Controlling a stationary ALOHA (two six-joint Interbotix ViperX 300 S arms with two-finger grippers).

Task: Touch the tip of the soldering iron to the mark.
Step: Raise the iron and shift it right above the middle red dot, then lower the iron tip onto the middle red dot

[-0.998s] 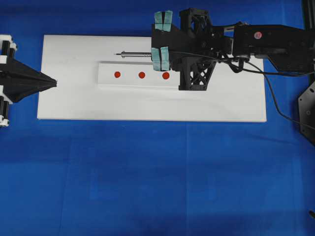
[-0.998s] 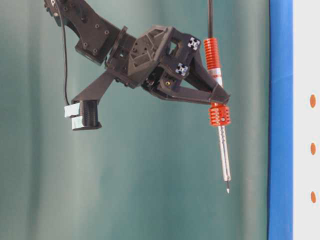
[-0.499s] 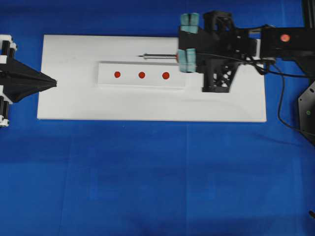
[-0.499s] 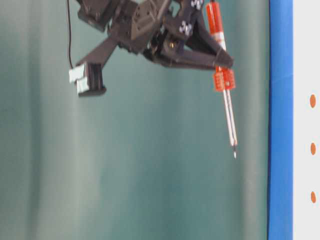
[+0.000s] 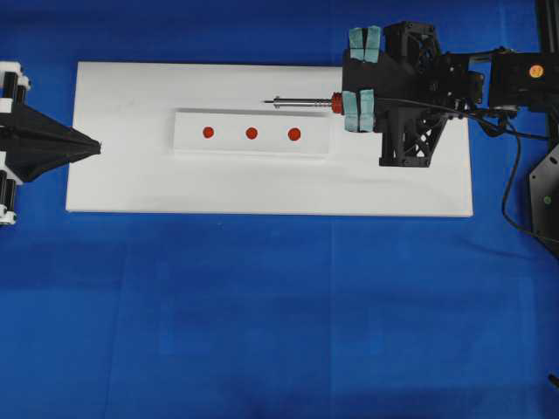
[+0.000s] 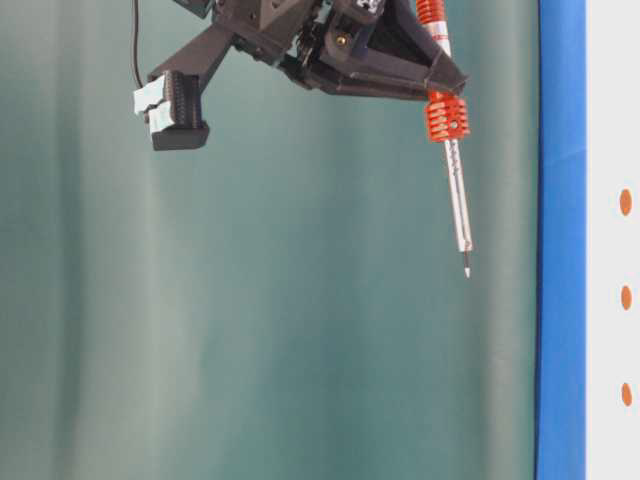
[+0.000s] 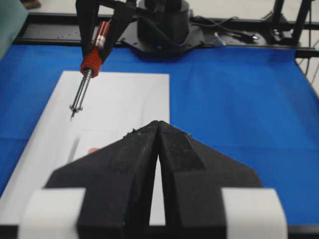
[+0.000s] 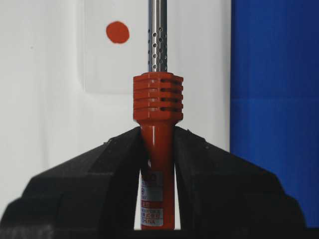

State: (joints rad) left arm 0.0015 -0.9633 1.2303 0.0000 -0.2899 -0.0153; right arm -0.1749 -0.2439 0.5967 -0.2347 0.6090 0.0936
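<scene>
text: "CHINA" showing on white label | on: soldering iron (image 8: 157,149) handle, lowest line, well below ribbed collar | lines above it: blurring, unreadable | other views: nothing legible

Setting: robotics lab bench, staged for a test rather than daily work.
Table cover: plain blue cloth (image 5: 279,314) spread flat over the whole work surface, fold creases visible.
Work surface: white rectangular board (image 5: 122,183) on the cloth, carrying a raised white strip (image 5: 229,145) with three red dots in a row.
Backdrop: teal-green curtain (image 6: 300,330) hung behind the bench, closing off the surroundings.
Rig: black arm base (image 7: 162,22) bolted at the far table edge, cables (image 7: 229,34) trailing along a black metal frame (image 7: 294,20).
Mounted hardware: 3D-printed black gripper parts (image 5: 406,131) with lattice bracing, fiducial markers on the wrist.
</scene>
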